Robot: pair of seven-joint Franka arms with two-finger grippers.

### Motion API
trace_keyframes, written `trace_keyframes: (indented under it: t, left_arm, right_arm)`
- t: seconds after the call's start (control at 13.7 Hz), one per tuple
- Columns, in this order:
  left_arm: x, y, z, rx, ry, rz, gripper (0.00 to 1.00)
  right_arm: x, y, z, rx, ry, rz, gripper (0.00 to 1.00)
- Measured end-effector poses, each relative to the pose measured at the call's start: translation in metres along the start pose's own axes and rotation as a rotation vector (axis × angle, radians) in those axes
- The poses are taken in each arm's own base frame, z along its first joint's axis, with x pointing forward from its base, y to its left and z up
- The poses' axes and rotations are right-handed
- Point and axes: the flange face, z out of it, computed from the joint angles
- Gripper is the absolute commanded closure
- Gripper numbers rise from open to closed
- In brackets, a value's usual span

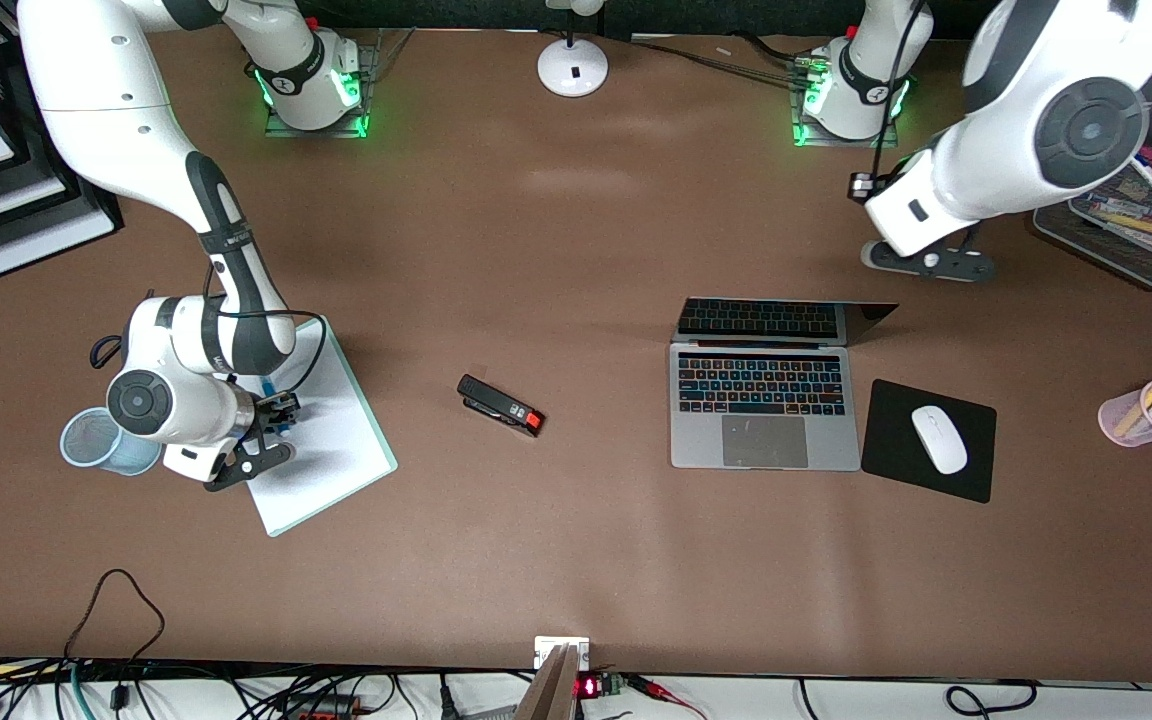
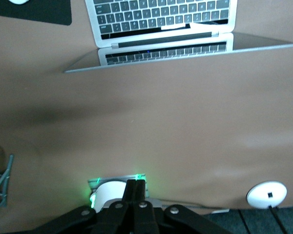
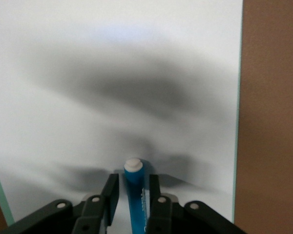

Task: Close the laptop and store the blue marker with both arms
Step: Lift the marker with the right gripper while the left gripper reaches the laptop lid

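The laptop (image 1: 764, 440) stands open toward the left arm's end of the table, its screen (image 1: 761, 320) mirroring the keyboard. It also shows in the left wrist view (image 2: 161, 19). My left gripper (image 1: 926, 262) is shut and empty (image 2: 136, 187), held in the air over bare table between the laptop and its own base. The blue marker (image 3: 135, 195) with its pale end lies on a whiteboard (image 1: 336, 450) at the right arm's end. My right gripper (image 1: 276, 412) is low over the whiteboard, open (image 3: 133, 187), one finger on each side of the marker, with a small gap.
A pale blue mesh cup (image 1: 96, 440) stands beside the right gripper. A black stapler (image 1: 501, 405) lies mid-table. A black mouse pad (image 1: 886, 455) with a white mouse (image 1: 939, 438) lies beside the laptop. A pink pen cup (image 1: 1151, 410) and a marker tray (image 1: 1136, 240) stand at the left arm's end.
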Motion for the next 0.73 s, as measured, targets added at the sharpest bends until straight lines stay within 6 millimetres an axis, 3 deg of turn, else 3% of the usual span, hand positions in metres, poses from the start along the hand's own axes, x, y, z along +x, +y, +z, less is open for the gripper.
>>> trace_keyframes:
  t: [0.36,0.73]
  left_arm:
    - [0.008,0.062,0.053,0.018,0.072,-0.04,1.0]
    - [0.023,0.064,0.095,-0.003,0.142,-0.061,1.0]
  right_arm:
    - [0.004,0.001,0.0,-0.005,0.01,-0.001,0.73]
    - [0.011,0.003,0.0,-0.01,0.02,-0.007,0.76]
